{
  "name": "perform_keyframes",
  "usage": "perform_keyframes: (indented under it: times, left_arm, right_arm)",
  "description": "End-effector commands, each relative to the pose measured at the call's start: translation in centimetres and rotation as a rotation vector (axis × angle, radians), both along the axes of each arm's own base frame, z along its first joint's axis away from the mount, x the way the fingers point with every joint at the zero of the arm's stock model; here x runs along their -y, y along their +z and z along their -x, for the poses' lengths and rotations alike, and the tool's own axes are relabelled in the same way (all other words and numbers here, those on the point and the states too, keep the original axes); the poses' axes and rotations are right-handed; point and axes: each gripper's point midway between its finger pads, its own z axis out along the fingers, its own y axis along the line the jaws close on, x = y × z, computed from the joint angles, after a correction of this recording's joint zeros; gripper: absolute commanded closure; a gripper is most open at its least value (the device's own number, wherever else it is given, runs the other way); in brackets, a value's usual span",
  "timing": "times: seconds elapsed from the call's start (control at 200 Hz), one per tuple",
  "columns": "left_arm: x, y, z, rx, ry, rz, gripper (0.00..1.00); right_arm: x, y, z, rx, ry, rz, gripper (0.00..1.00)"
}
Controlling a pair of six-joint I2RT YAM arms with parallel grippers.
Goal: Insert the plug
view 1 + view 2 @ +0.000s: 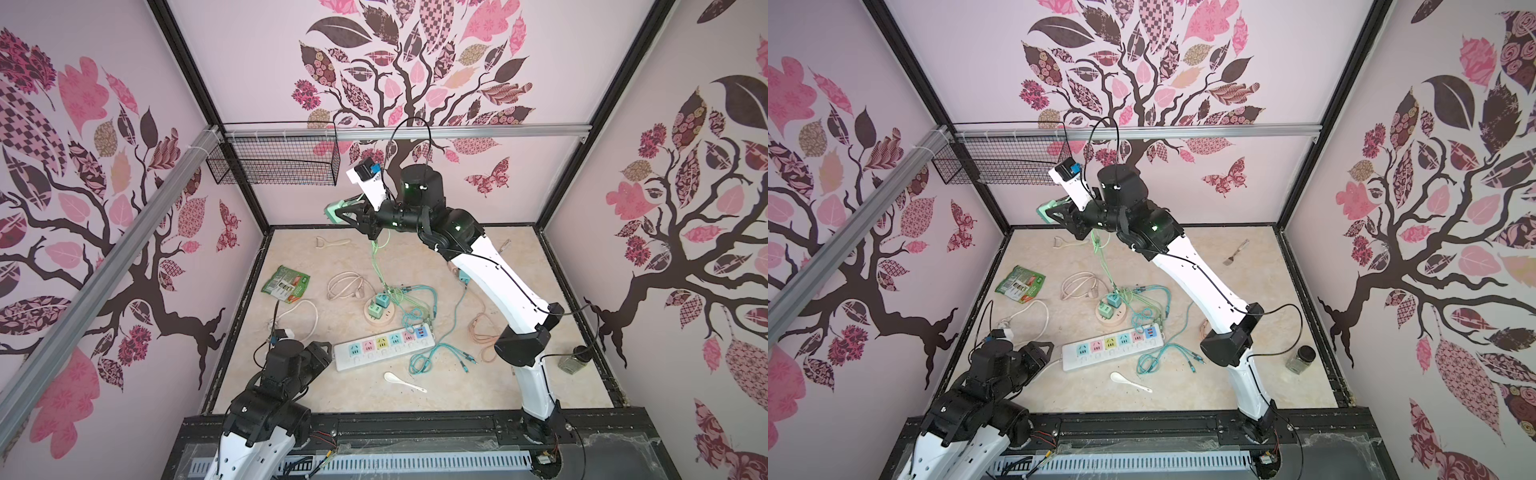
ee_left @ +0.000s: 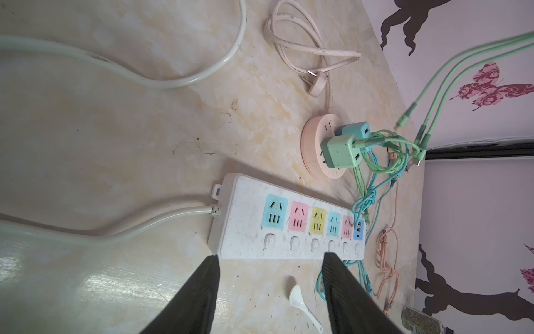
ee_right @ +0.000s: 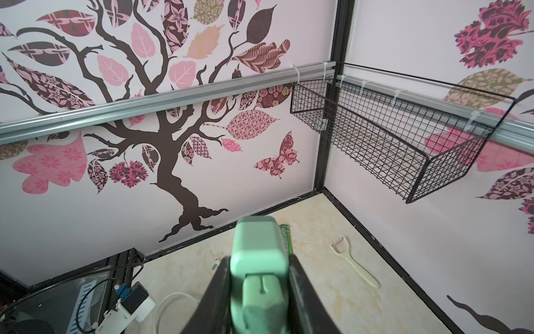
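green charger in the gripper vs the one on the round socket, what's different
The held charger is airborne, clamped in the right gripper; the socket charger sits on the round socket. The held charger is near the back wall; the socket charger is central. Both are mint-green rounded cubes.

Beige marbled tabletop [image 1: 457, 395], black frame round edges.
- White power strip [image 1: 384, 348], near front centre, flat, coloured outlets up; its white cord [image 2: 185, 212] runs off left end.
- Round socket [image 1: 379, 316] just behind strip.
- Teal cables [image 1: 432, 357] tangled at strip's right end; pink cable [image 1: 482, 336] further right.
- Cream coiled cable [image 1: 345, 286] and green snack packet [image 1: 286, 284], left of round socket.
- Peeler [image 1: 328, 242] at back.
- Fork [image 1: 1235, 252] back right.
- White spoon [image 1: 401, 380] in front of strip.
- Jar [image 1: 573, 359] near right edge.
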Motion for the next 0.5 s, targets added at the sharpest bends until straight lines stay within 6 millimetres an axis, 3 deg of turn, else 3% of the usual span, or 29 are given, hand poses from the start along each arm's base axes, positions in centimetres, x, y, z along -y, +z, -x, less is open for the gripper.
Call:
perform_keyframes:
  times: [0.0,0.11,0.295,0.495]
  left_arm:
    - [-0.4,0.9,0.0,-0.003,0.023,-0.008,0.4]
    - [-0.7,0.9,-0.1,0.002,0.036,-0.018,0.4]
    - [-1.4,0.9,0.2,0.012,0.08,-0.014,0.39]
    - [-1.9,0.5,0.2,-0.004,0.11,-0.024,0.4]
  right_arm:
    - [-1.9,-1.7,-0.4,-0.019,0.064,-0.016,0.78]
    - [-3.8,-6.5,0.3,-0.145,0.146,0.026,0.8]
    - [-6.3,-15.2,4.0,-0.253,0.227,0.151,0.8]
    - [-5.7,-20.5,6.6,-0.31,0.246,0.241,0.79]
